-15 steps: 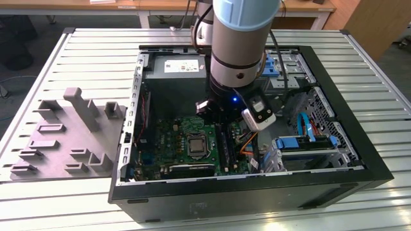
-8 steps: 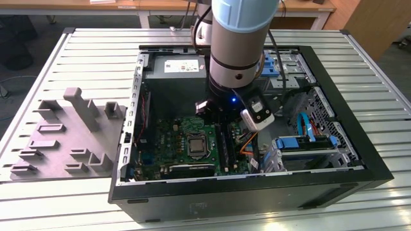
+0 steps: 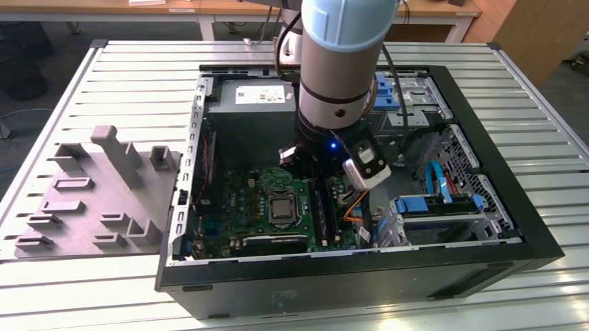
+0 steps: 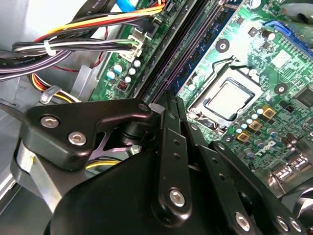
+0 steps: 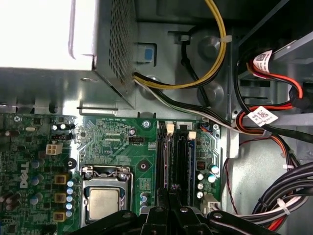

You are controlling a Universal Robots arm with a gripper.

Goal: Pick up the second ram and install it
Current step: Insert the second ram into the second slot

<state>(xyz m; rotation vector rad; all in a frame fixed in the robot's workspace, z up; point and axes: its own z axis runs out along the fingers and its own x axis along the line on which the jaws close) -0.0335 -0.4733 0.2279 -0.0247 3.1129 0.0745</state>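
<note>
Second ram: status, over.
Gripper low at the memory slots beside the processor. Second ram held or seated: cannot tell. Cable bundle alongside, clear of slots.

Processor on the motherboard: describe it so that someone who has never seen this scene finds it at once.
Look into the open black computer case on the slatted metal table, at the green motherboard on its floor. The processor sits mid-board, beside the long black memory slots. It alone is a square, silvery plate in a metal frame.
</note>
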